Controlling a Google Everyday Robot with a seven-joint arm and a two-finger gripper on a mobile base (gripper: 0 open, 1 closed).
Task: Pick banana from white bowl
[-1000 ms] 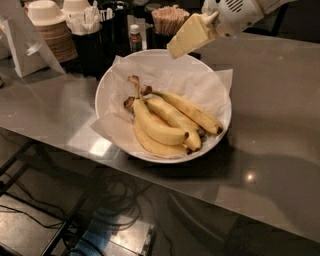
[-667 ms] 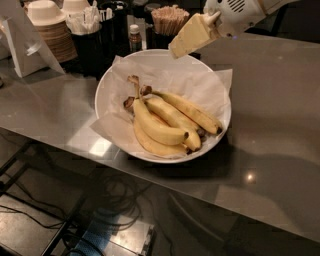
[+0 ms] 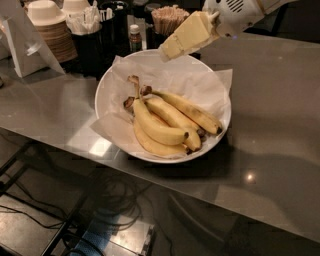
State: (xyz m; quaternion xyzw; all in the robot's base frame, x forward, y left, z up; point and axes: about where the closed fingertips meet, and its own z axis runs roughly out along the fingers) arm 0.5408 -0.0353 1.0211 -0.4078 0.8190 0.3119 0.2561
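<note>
Where the grey counter (image 3: 270,100) runs out to the right of the white bowl (image 3: 101,95), there is wide bare surface, and less of it to the bowl's left. The counter's near edge slants down from left to right just beyond the bowl's near rim. Along the far edge, room is tighter: stacked paper bowls (image 3: 50,30) at the far left, black holders (image 3: 95,42), a small bottle (image 3: 134,36) and a cup of wooden sticks (image 3: 172,17) stand close behind the bowl.

Crinkled white paper (image 3: 210,82) lines the bowl and pokes past its far-right rim. The banana (image 3: 152,125) lies in the near half of the bowl, plump and curved, its stem pointing to the far left, with other bananas (image 3: 192,111) touching it on both sides.

Reaching in from the upper right, the arm (image 3: 235,15) slopes down to the left. The gripper (image 3: 170,51) hangs over the bowl's far rim, above the paper and apart from the fruit. Whether it is spread or closed cannot be told.
</note>
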